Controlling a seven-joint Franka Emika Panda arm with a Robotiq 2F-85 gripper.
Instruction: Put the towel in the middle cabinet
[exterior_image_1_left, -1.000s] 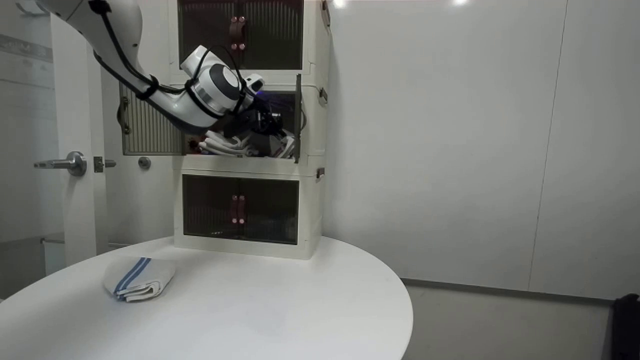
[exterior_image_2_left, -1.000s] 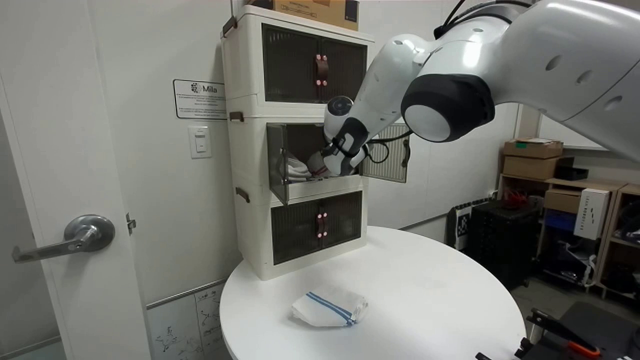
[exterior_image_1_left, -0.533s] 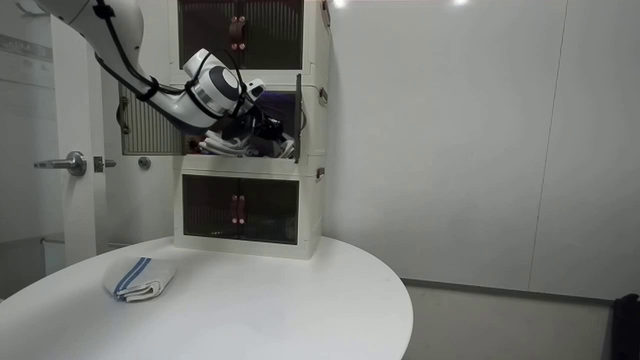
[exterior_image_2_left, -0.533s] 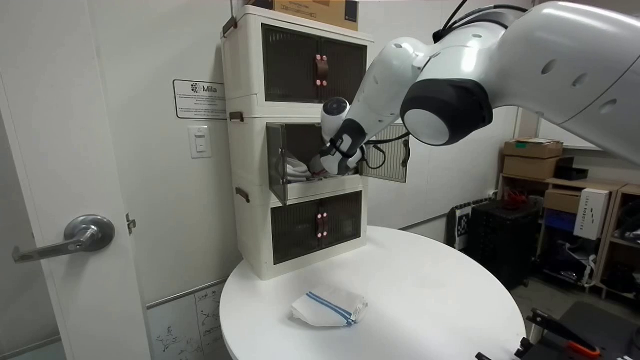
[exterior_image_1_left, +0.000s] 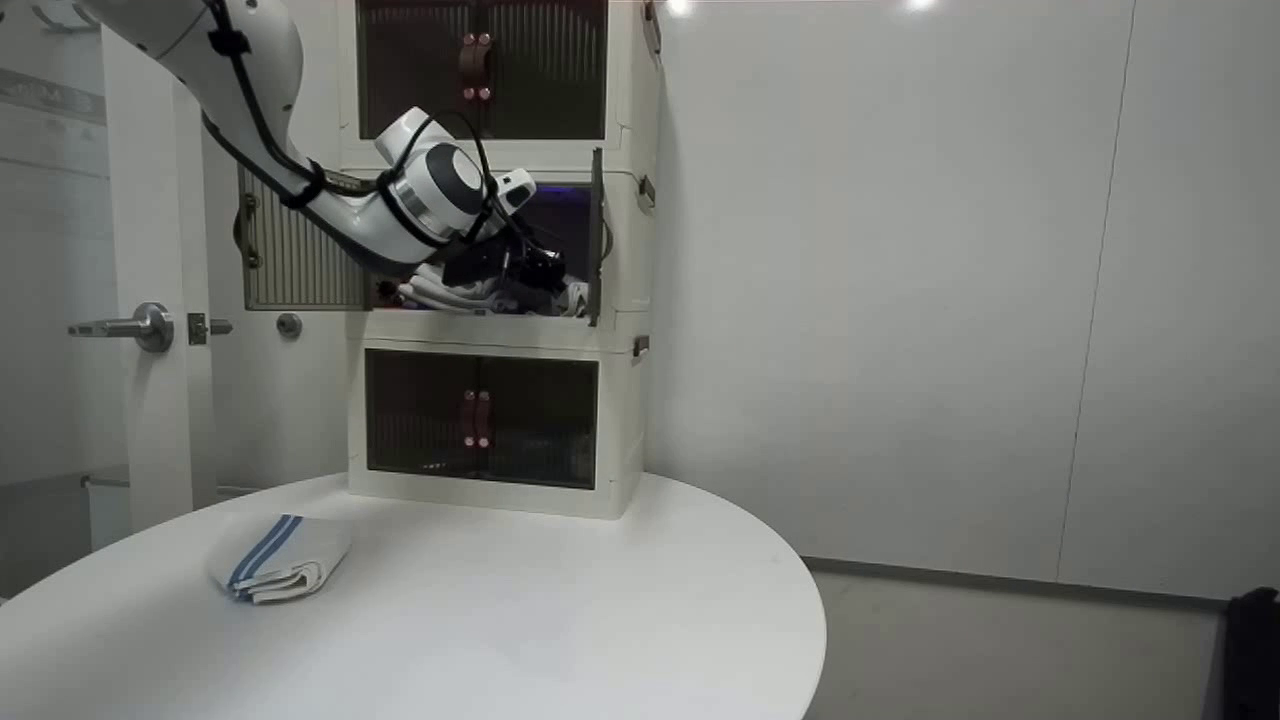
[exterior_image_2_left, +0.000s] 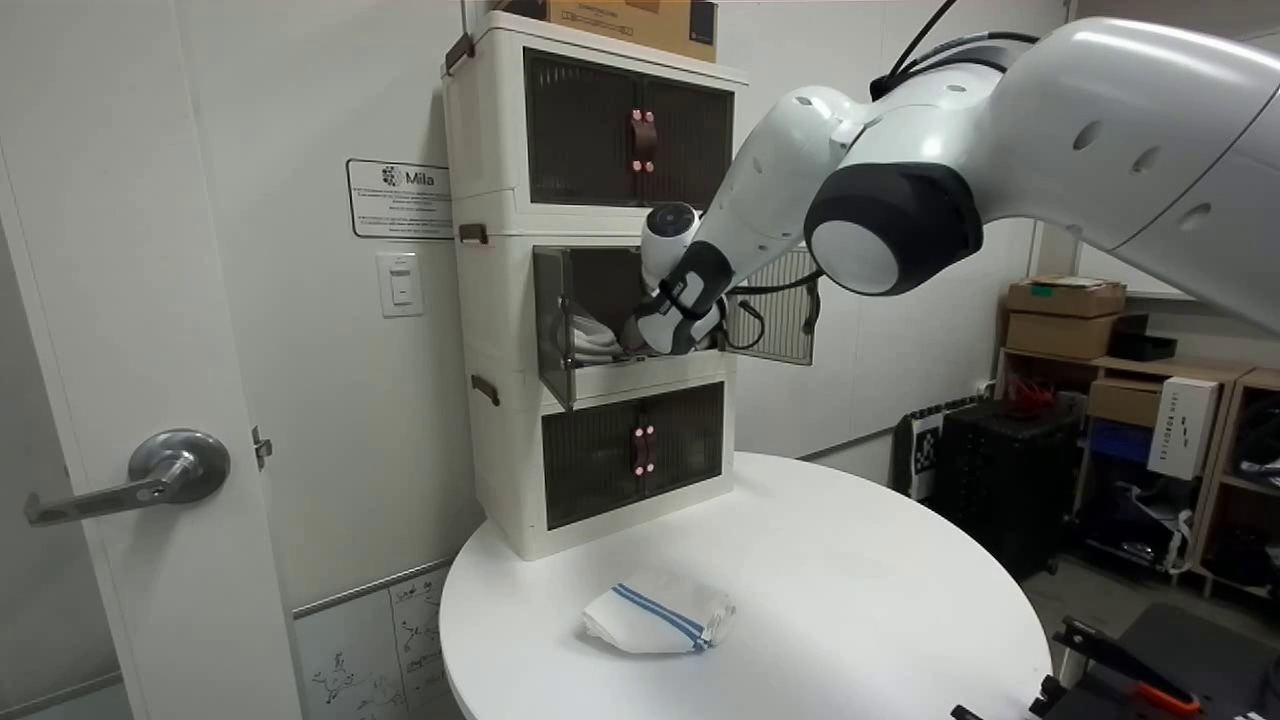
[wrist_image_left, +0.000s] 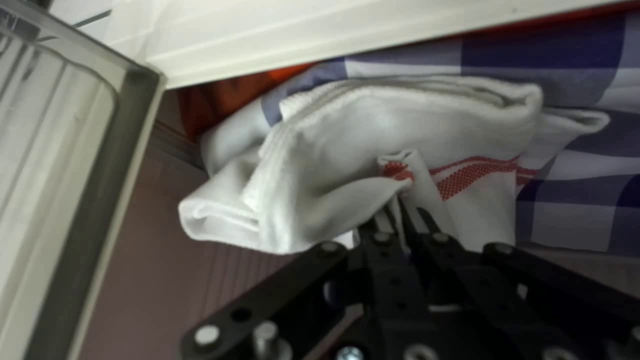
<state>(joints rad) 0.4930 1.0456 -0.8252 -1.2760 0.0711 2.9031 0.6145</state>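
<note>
Wrist view: the gripper (wrist_image_left: 401, 222) pinches a fold of a red-striped towel (wrist_image_left: 360, 140), its jaws near together on the white fabric beside a striped part. That towel lies bunched inside the middle cabinet (exterior_image_2_left: 500, 310), overlapping a checked cloth (wrist_image_left: 575, 75) in blue and white. A ribbed door (wrist_image_left: 50, 150) fills the left edge of the same view. In both exterior views the arm (exterior_image_2_left: 745, 205) reaches into that cabinet, and the gripper's tips cannot be made out. Folded white cloth (exterior_image_2_left: 593, 342) also shows there, beside the arm. The upper cabinet (exterior_image_2_left: 485, 130) and lower cabinet (exterior_image_2_left: 510, 460) are closed (a cardboard box (exterior_image_2_left: 630, 25) tops the stack of 3). A blue-striped towel (exterior_image_2_left: 655, 612), white otherwise, lies folded on the table (exterior_image_2_left: 870, 560), well apart from the gripper.
</note>
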